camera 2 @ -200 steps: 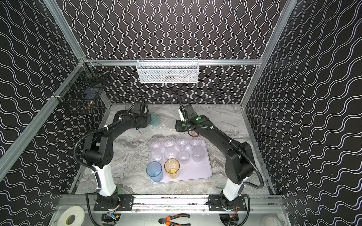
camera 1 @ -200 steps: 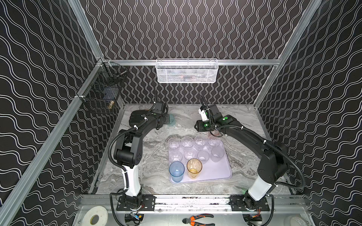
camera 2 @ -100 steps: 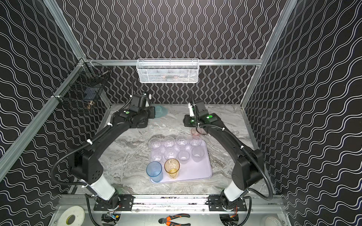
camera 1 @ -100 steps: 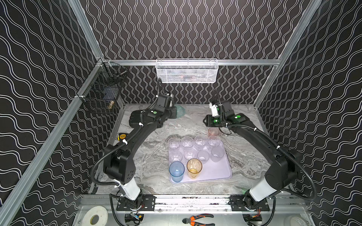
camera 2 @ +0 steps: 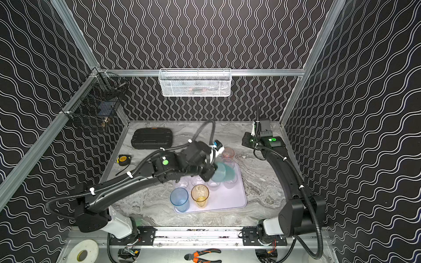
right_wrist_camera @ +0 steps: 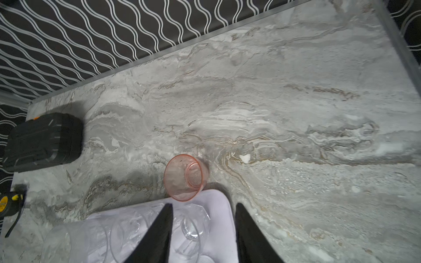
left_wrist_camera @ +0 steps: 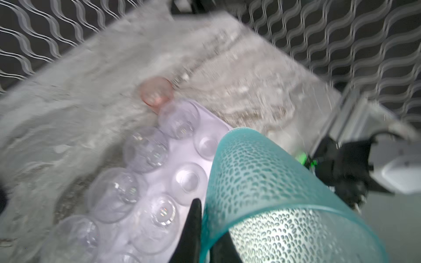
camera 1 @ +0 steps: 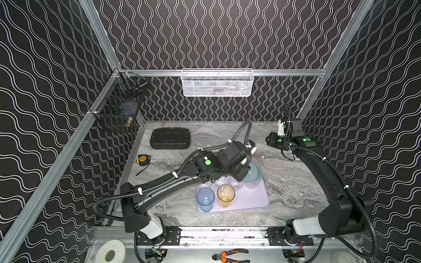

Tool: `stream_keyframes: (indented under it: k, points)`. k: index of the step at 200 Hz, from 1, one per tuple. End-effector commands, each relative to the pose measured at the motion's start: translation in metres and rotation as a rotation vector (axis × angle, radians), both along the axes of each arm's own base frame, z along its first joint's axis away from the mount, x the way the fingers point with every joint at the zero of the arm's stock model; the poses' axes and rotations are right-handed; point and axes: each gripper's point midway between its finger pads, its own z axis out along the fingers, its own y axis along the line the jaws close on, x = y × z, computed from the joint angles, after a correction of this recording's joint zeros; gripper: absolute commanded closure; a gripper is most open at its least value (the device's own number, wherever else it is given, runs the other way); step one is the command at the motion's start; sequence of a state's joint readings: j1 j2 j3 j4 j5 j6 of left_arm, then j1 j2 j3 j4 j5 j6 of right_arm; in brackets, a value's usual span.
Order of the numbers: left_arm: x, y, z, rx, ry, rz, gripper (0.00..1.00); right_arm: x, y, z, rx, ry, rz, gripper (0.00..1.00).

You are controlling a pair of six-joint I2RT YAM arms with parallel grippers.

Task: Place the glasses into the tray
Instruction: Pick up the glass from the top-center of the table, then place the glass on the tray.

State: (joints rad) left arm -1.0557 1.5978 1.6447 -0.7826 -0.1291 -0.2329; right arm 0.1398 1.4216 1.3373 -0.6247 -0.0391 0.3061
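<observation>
Left gripper [left_wrist_camera: 208,241]: closed tight on the rim of the teal glass [left_wrist_camera: 262,182], one black finger [left_wrist_camera: 193,227] outside the wall and the other inside the mouth. The teal glass [camera 1: 254,174] is tilted well off upright and hangs over the far right part of the tray [camera 1: 250,198]; its base is well clear of the tray. The left wrist view is blurred. Right gripper [right_wrist_camera: 202,236]: jaws standing apart with nothing between them, held high near the back right corner of the table, well apart from the glasses. Tray: pale lilac, flat on the marbled tabletop [right_wrist_camera: 296,113] at centre front. On it, the blue glass [camera 1: 205,199] and the amber glass [camera 1: 226,195] stand upright side by side along the near edge, and several clear glasses [left_wrist_camera: 145,149] stand upright in rows behind them, partly hidden by the left arm in both top views. The pink glass [camera 2: 228,153] is not in the tray: it stands upright on the tabletop just beside the tray's far right corner, as the right wrist view confirms [right_wrist_camera: 184,176]. Other items: a black case [camera 1: 169,138] at back left, a yellow tape measure [camera 1: 143,159] in front of it, and a white wire basket [camera 1: 217,83] on the back rail.
</observation>
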Motion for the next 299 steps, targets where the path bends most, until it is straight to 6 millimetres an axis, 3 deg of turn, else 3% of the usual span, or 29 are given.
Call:
stream_keyframes:
  k: [1, 49, 89, 156, 235, 299]
  points:
    - [-0.014, -0.002, -0.037, 0.133, 0.022, -0.058, 1.00, -0.002, -0.003, 0.007, 0.002, -0.006, 0.001, 0.54]
    - [-0.018, -0.030, -0.080, 0.270, -0.009, -0.124, 1.00, -0.006, 0.007, 0.004, 0.041, 0.003, 0.038, 0.54]
    - [-0.023, -0.026, -0.117, 0.417, -0.007, -0.174, 1.00, -0.006, 0.007, 0.002, 0.035, 0.003, 0.049, 0.54]
    - [-0.017, -0.019, -0.152, 0.534, -0.027, -0.206, 1.00, -0.008, 0.011, -0.008, 0.053, 0.020, 0.064, 0.55]
    - [-0.015, -0.012, -0.166, 0.606, -0.021, -0.233, 1.00, -0.009, 0.011, -0.015, 0.054, 0.026, 0.065, 0.55]
    - [-0.020, -0.008, -0.151, 0.615, 0.001, -0.260, 1.00, -0.009, 0.015, -0.023, 0.074, 0.040, 0.072, 0.56]
